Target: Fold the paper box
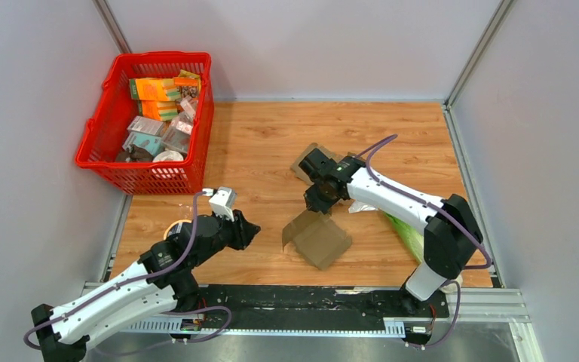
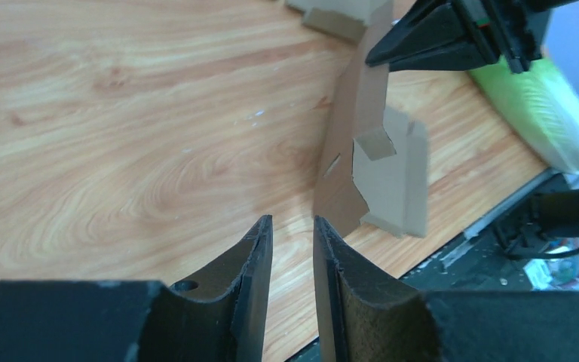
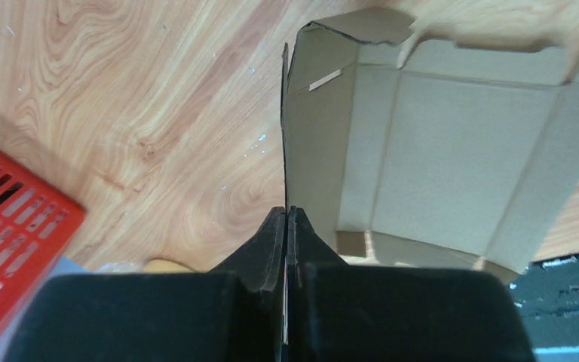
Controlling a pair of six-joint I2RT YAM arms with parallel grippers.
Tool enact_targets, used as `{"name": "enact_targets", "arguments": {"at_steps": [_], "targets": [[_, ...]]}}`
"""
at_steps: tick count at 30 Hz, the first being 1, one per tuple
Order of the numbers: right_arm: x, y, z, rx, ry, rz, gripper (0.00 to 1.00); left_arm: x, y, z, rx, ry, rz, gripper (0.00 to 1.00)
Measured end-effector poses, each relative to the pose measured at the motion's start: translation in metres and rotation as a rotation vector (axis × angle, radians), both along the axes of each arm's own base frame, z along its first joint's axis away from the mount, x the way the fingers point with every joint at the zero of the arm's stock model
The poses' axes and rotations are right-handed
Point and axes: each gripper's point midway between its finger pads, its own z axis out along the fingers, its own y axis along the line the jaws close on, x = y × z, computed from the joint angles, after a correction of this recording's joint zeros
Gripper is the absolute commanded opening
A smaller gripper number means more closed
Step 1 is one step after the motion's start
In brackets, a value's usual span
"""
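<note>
The brown paper box (image 1: pixel 318 237) lies partly unfolded on the wooden table, with one side wall standing upright. My right gripper (image 1: pixel 323 205) reaches down onto that wall from behind. In the right wrist view its jaws (image 3: pixel 286 215) are pressed together on the thin edge of the wall, and the box's inner panels (image 3: pixel 452 151) spread to the right. My left gripper (image 1: pixel 252 228) hovers to the left of the box. In the left wrist view its fingers (image 2: pixel 292 226) stand a little apart with only table between them, short of the box (image 2: pixel 381 177).
A red basket (image 1: pixel 105 121) full of small packages stands at the back left. Another flat cardboard piece (image 1: pixel 307 162) lies behind the right gripper. A green bag (image 1: pixel 411 230) lies under the right arm, and a tape roll (image 1: pixel 173 226) sits by the left arm.
</note>
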Motion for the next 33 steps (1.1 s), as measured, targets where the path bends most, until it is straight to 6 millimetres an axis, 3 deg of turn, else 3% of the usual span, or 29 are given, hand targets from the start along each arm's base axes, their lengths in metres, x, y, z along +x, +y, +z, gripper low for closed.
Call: {"name": "enact_targets", "arguments": {"at_steps": [3, 8, 16, 21, 28, 33], "targets": [[0.001, 0.01, -0.012, -0.03, -0.023, 0.018, 0.0, 0.002, 0.004, -0.018, 0.051, 0.058, 0.038, 0.35], [0.006, 0.019, -0.023, -0.039, -0.091, 0.028, 0.0, 0.006, 0.003, -0.025, 0.064, 0.077, 0.062, 0.36], [0.003, 0.007, -0.055, 0.006, -0.218, 0.071, 0.0, 0.011, -0.002, -0.036, 0.092, 0.059, 0.048, 0.31], [0.002, 0.011, -0.045, 0.1, -0.36, 0.149, 0.0, 0.011, 0.002, -0.049, 0.123, 0.062, 0.054, 0.29], [0.018, 0.033, 0.004, 0.266, -0.565, 0.185, 0.0, 0.01, 0.009, -0.049, 0.105, 0.041, 0.069, 0.32], [0.018, 0.037, -0.003, 0.318, -0.586, 0.193, 0.0, 0.01, 0.012, -0.04, 0.073, 0.011, 0.081, 0.33]]}}
